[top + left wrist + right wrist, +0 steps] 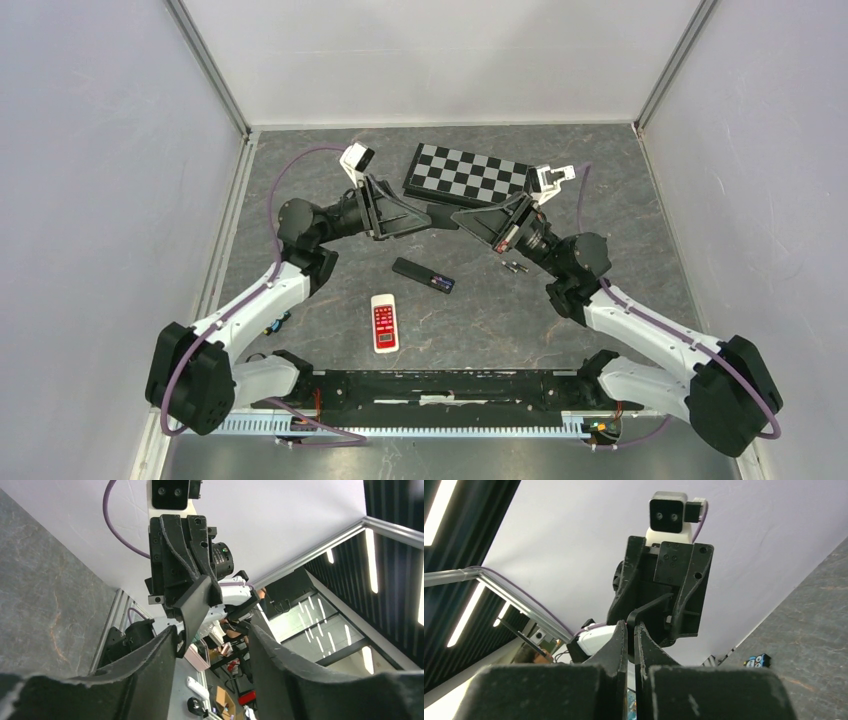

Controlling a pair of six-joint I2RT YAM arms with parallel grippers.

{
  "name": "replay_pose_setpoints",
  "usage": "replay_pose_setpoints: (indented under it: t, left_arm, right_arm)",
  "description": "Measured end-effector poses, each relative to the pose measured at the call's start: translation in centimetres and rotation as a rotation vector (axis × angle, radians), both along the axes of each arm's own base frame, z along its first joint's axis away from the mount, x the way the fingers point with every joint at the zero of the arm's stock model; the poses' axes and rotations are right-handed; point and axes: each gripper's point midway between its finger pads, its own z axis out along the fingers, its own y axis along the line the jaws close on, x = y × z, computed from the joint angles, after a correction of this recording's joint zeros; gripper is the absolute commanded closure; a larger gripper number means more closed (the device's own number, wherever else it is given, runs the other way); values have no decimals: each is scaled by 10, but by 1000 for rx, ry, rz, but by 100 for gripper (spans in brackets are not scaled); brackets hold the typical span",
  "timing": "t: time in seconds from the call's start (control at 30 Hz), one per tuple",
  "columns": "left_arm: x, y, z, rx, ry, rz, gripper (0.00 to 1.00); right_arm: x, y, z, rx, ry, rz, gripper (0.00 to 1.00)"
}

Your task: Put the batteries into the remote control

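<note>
A black remote [423,274] lies mid-table with a white and red remote [384,322] nearer the arms. Two small batteries [515,267] lie on the table to the right of the black remote. My right gripper [468,220] is raised and shut on a thin black cover plate [443,216]. The plate shows edge-on between its fingers in the right wrist view [649,605]. My left gripper [420,215] faces it and is open. In the left wrist view the plate [192,605] reaches between my open left fingers [212,635], close to the left one.
A black and white checkerboard [470,175] lies at the back centre, just behind both grippers. A small blue and yellow object [272,325] lies beside the left arm and also shows in the right wrist view [756,660]. Grey walls enclose the table.
</note>
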Motion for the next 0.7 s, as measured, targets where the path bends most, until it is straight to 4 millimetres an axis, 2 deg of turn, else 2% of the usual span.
replay_pose_setpoints:
  t: [0.2,0.23,0.37,0.4,0.47,0.7]
  left_arm:
    - [3,-3,-10,33,65,-5,96]
    - [3,-3,-12,41,76,-6,98]
    - [2,-3,-12,52,78,0,98]
    - [2,-3,-12,55,79,2,98]
    - [1,-3,-14,67,83,5,98]
    - [3,-3,-19,112,92,21,98]
  right_arm:
    - [-5,-1,3,41,1,32,99]
    - [-5,-1,3,43,2,32,95]
    - [-3,-2,-6,25,21,23,54]
    - [-2,-2,-8,14,21,17,49]
    - [-1,-3,-15,-27,12,-10,46]
    - [4,-6,-28,-156,-30,-96,49]
